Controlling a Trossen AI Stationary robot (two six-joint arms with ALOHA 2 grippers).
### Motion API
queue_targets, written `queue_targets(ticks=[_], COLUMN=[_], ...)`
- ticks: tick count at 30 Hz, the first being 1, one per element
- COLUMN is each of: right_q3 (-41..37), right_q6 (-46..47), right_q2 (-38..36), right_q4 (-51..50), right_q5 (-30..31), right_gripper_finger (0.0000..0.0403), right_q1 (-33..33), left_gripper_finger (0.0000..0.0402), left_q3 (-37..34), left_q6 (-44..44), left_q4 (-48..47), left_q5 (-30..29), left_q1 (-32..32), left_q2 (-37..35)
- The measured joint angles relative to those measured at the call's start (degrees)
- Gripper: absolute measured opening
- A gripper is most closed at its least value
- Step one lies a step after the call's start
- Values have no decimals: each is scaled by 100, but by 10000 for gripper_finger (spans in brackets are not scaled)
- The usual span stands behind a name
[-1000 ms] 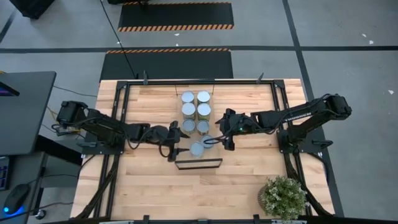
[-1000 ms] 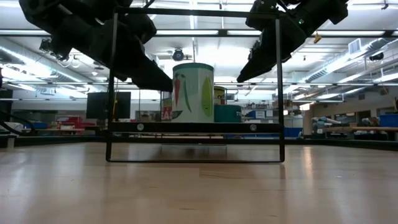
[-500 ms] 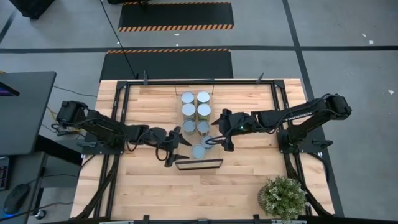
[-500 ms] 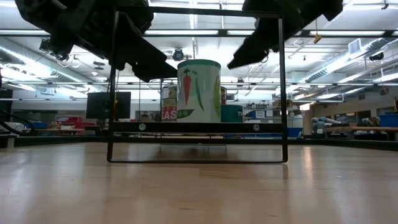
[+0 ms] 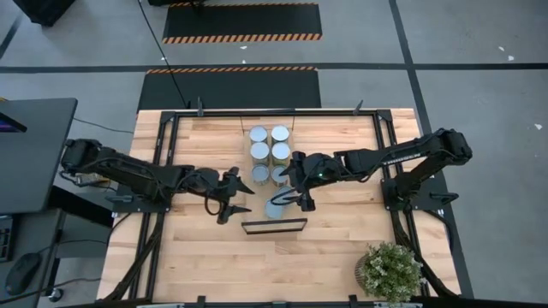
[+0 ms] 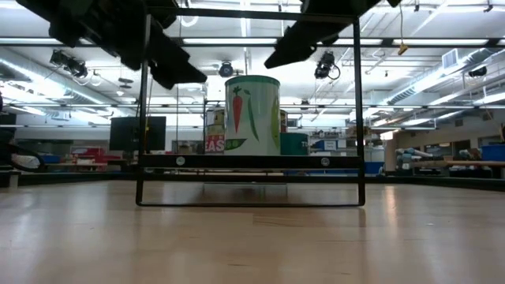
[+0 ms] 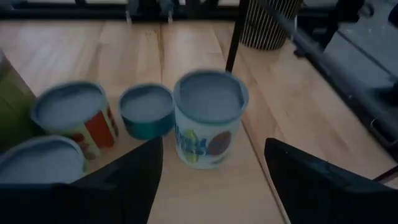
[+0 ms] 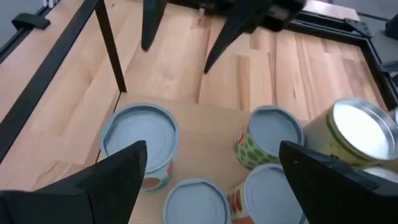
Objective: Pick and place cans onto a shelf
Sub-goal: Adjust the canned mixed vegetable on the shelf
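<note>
Your left gripper [image 5: 229, 195] and right gripper [image 5: 301, 184] both hang released, empty. The shelf [image 6: 248, 161] hides the lone can's [image 6: 252, 115] base; rear cans [image 5: 269, 154] mostly blocked.

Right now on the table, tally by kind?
cans: 8
shelf: 1
potted plant: 1
arms: 2
Total: 12

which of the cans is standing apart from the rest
The silvery-topped can with the carrot label, alone at the shelf's black-lipped end, near both hands; the other cans stand in two rows.
</note>
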Motion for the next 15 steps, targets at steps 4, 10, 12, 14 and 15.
queue_targets(ticks=[4,10,12,14,15], right_q3=[368,839,1010,1224,1344], right_q6=[-172,-415,-554,-648,-671], right_q2=[304,773,939,1106,1193], right_q4=[-232,-446,-510,-617,-666], right_q5=[-178,-558,-563,-636,-691], right_gripper_finger=[373,373,373,373,373], right_q1=[0,0,0,0,0], left_gripper_finger=[286,286,286,286,286], left_q3=[1,0,0,1,0], left_q6=[-167,-535,-578,-647,-654], left_q4=[-376,-919,-1055,-1091,-1144], left_q5=[-48,-63,-62,-61,-62], left_q1=[-2,-7,-7,-5,0], left_q2=[-307,-662,-767,-854,-909])
